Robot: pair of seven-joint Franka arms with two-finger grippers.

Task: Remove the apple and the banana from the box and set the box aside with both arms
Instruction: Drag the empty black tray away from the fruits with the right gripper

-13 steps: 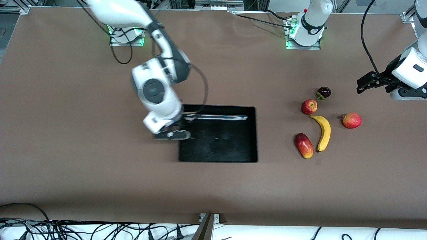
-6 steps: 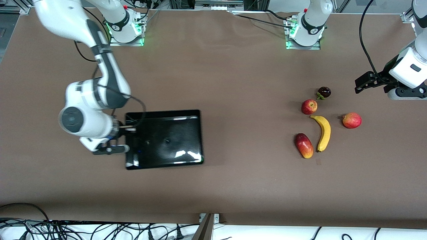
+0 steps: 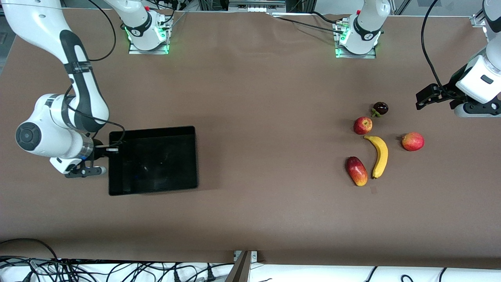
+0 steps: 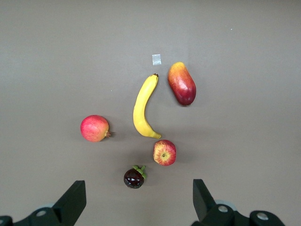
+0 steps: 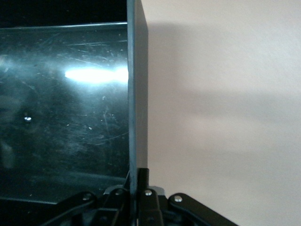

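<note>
Right hand [image 3: 106, 150] clamped; left hand [image 4: 136, 200] agape.

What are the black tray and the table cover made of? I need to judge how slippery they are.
Black tray: probably hard plastic, glossy; the right wrist view shows bright glare and fine scratches on its floor. Table cover: matte brown sheet, no glare, faint creases, maybe paper or fabric.

Robotics lab, bolted arm bases [image 3: 355, 39], cable tangle [image 3: 117, 270] (table edge)

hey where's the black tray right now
In the front view the glossy black shallow plastic tray sits toward the right arm's end of the table, well apart from the fruit cluster, with the right end effector clamped on its wall.
</note>
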